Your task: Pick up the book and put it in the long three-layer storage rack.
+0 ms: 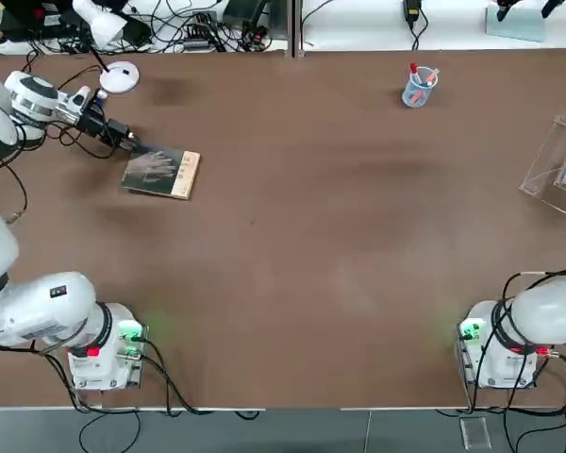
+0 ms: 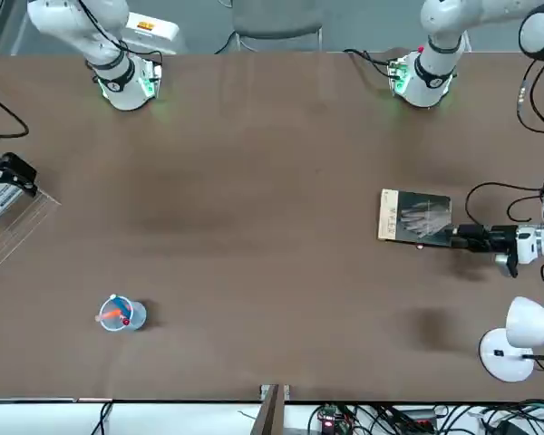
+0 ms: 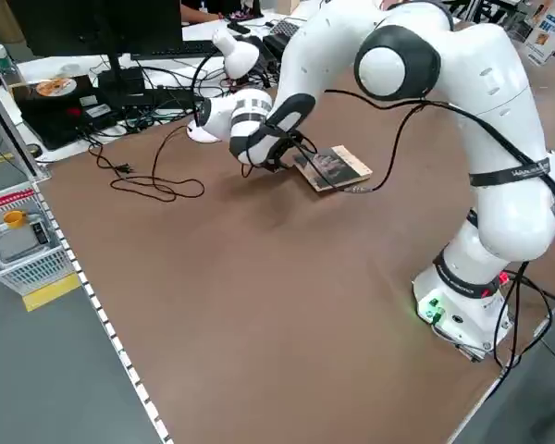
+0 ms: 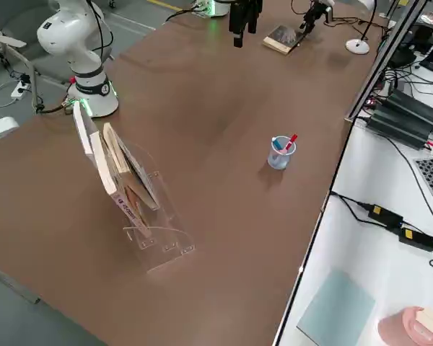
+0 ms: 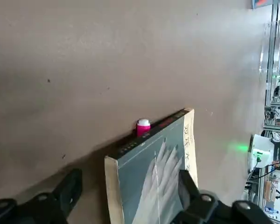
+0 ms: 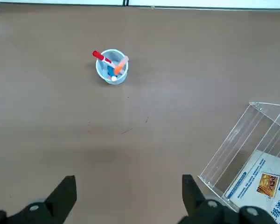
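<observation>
I am easing the left gripper (image 1: 132,143), jaws spread around the far-left edge of the book (image 1: 162,173), aiming to pinch squarely without sliding it.

I counted two arms at the table, each on its own base, and two grippers: the left gripper (image 1: 132,143) and the right gripper (image 6: 126,196). One book (image 1: 161,173) lay flat on the table (image 1: 302,245). I logged one clear rack (image 4: 148,216) with at least two books or booklets standing in it; I could not fix that number more closely. One small clear cup (image 1: 418,88) stood on the table, holding what I took for two or three pens; that tally stayed uncertain. I noted one white desk lamp (image 2: 515,337) at the table's edge and one small pink-capped item (image 5: 143,126) just behind the book.
</observation>
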